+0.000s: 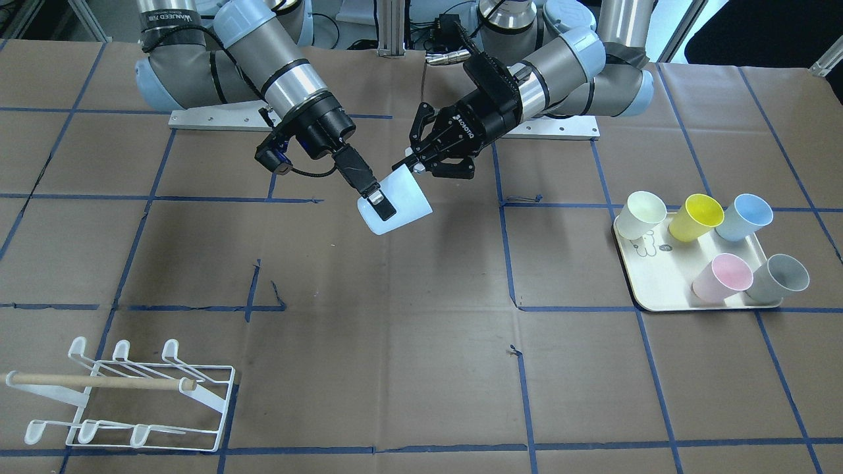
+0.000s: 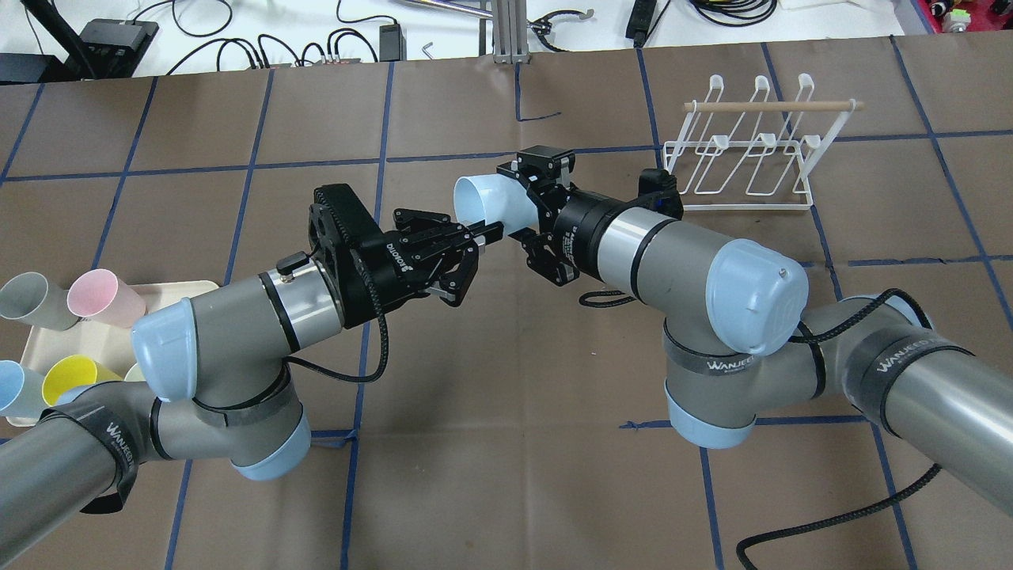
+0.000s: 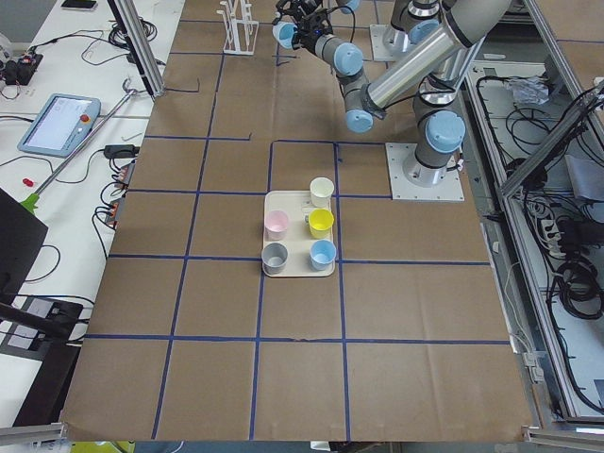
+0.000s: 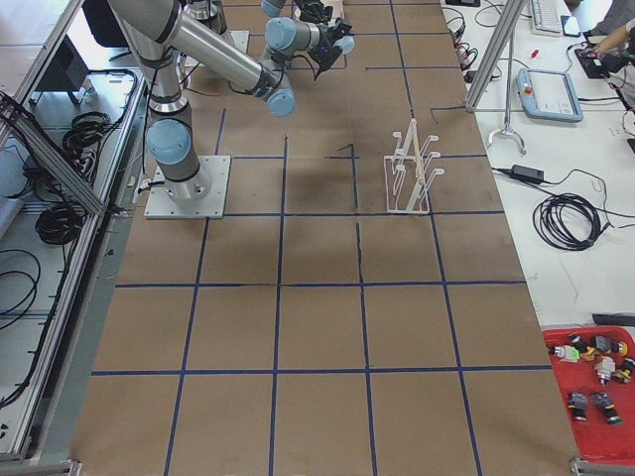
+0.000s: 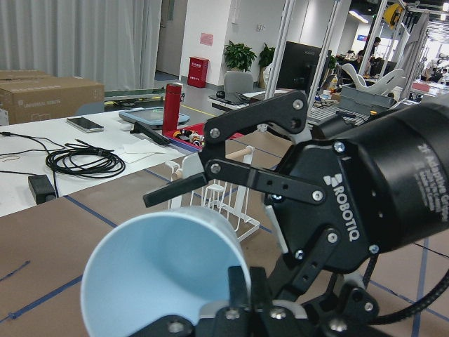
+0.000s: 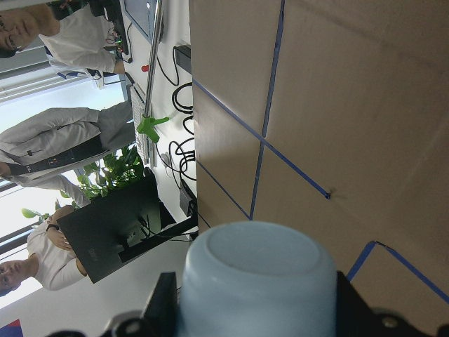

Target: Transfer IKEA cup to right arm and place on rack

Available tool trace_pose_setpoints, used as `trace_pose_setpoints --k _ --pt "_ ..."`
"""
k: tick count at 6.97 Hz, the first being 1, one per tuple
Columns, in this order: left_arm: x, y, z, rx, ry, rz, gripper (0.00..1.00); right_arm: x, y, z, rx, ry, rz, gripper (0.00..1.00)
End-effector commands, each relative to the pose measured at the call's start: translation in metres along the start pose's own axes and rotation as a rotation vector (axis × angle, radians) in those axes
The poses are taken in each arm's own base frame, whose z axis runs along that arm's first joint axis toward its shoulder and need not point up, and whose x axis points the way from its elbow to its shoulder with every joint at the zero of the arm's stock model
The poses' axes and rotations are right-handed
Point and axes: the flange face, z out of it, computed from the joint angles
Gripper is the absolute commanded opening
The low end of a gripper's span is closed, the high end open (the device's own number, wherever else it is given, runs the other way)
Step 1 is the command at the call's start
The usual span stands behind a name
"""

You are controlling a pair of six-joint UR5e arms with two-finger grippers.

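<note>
One IKEA cup [image 1: 409, 196], pale blue, logged aloft over the middle of the tabletop [image 1: 395, 342], off the surface and caught by the left arm. We noted its long axis lying more level than upright and running from one pincer toward the other, mouth turned to the left arm and base to the right arm's side.

One left pincer [image 2: 492, 229]: narrow, pinched on the rim wall, with one finger inside the mouth as the left wrist view showed. The left forearm reached inward, its wrist roughly in line with the cup's axis.

One right pincer [image 2: 516, 204]: spread to the cup's width and closing across the body, a finger on either flank near the base. The right wrist view showed the cup filling the gap, and we judged only the left grip to be on. The right forearm came in from the opposite side, its wrist set crosswise to the axis.

One rack [image 2: 748, 150], white wire with a wooden dowel [image 2: 772, 104], stood on the right arm's side, well apart from the cup. The right arm was the nearer.

One cream tray [image 1: 665, 293] with five other cups [image 1: 697, 217] sat on the left arm's side.

Step judged: handover at its mid-point. We reckoned the next move turned on the right pincer closing, then the left letting go and backing out along the axis, away from the mouth, lest it drag the rim.
</note>
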Motion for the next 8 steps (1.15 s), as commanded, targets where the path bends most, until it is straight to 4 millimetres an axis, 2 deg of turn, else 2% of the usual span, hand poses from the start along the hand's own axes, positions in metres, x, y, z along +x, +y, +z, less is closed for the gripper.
trace_pose_setpoints --k 1,4,5,7,8 --pt "0.0 -0.001 0.0 0.001 0.0 0.0 0.15 0.0 0.0 0.0 -0.003 -0.001 -0.006 0.47" --pt "-0.006 -0.012 0.0 0.015 -0.018 0.022 0.85 -0.001 0.001 -0.001 -0.001 -0.002 -0.005 0.32" --pt "-0.007 -0.012 -0.001 0.016 -0.021 0.003 0.99 -0.001 0.001 -0.001 -0.001 -0.002 -0.004 0.31" --pt "-0.016 -0.013 -0.007 0.021 -0.05 -0.003 0.99 -0.003 0.0 0.0 0.001 -0.008 -0.016 0.28" --pt "-0.033 -0.016 -0.022 0.034 -0.102 -0.014 0.99 -0.014 -0.002 0.002 0.007 -0.025 -0.024 0.22"
